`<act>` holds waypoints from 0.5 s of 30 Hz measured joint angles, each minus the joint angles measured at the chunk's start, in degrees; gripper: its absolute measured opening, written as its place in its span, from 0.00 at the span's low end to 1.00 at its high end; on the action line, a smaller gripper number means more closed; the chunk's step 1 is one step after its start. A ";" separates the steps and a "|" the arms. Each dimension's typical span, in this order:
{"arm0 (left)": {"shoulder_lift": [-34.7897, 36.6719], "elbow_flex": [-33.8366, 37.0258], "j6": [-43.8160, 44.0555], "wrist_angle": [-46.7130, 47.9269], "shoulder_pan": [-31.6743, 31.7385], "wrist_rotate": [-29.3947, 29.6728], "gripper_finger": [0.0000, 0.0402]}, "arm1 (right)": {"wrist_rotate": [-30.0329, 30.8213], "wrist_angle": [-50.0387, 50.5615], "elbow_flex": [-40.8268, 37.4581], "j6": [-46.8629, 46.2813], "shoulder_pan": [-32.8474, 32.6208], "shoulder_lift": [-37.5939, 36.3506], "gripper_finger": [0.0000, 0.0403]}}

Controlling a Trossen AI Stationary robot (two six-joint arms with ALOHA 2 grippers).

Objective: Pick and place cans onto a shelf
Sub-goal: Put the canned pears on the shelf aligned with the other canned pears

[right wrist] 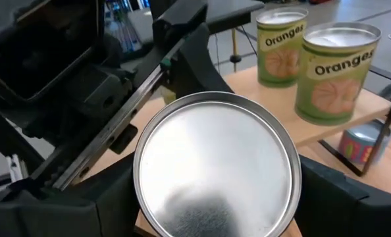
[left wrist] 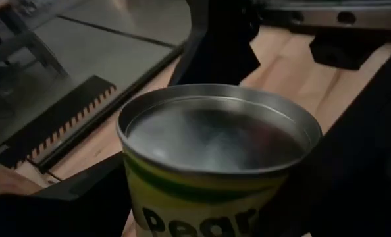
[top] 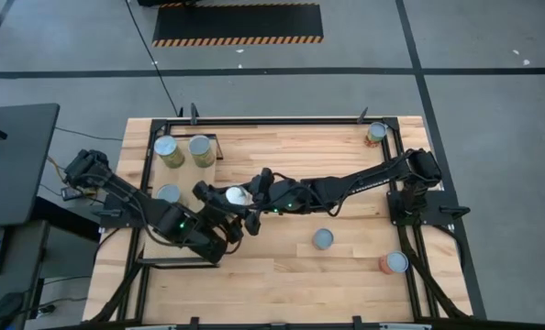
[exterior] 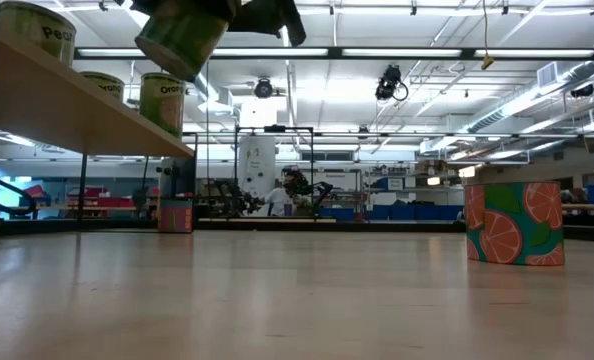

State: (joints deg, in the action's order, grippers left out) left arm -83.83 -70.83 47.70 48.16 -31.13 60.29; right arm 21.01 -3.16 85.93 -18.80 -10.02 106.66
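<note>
Pear can sits mid-desk, aloft, clamped between both hands: L hand at its 7 o'clock, R hand at 3. Two orange cans on shelf, ~10 o'clock.

The plank wooden table carries the pale shelf at its left side, with two green "Oranges" cans on it, while four more cans stand directly on the tabletop.
</note>
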 joint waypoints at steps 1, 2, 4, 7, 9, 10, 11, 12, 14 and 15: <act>0.00 0.00 -0.68 -0.09 0.31 -1.06 0.90 | 0.03 0.44 0.00 -0.01 0.00 0.00 0.79; 0.00 0.00 -1.46 -0.10 0.60 -1.76 0.90 | 0.14 0.85 0.00 0.10 0.00 0.00 0.79; 0.00 0.00 -3.31 -0.31 0.97 -2.61 0.89 | 0.11 1.33 0.00 0.25 0.03 0.00 0.79; 0.00 0.00 -5.73 -0.86 1.11 -2.65 0.86 | -0.58 1.55 0.00 0.07 0.07 -0.03 0.80; 0.02 0.00 -6.32 -0.77 1.09 -2.64 0.84 | -1.82 1.46 0.00 -0.23 0.11 -0.03 0.81; 0.04 0.00 -6.34 -0.66 1.09 -2.64 0.82 | -2.37 1.36 0.00 -0.35 0.12 -0.03 0.82; 0.07 -0.02 -6.39 -0.64 1.09 -2.67 0.81 | -3.00 1.35 0.00 -0.56 0.16 -0.03 0.83; 0.07 -0.02 -6.42 -0.64 1.06 -2.72 0.79 | -3.64 1.37 0.00 -0.76 0.20 -0.03 0.85; 0.07 -0.15 -6.66 -1.14 1.00 -3.32 0.77 | -5.25 1.01 0.00 -0.97 0.20 0.00 0.87; 0.07 -0.15 -6.66 -1.14 0.98 -3.35 0.77 | -5.50 0.92 0.00 -0.88 0.24 0.00 0.88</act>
State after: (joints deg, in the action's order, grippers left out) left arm -83.77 -70.98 41.04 47.03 -30.15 56.94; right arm 15.51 -2.24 85.93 -19.68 -9.78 106.65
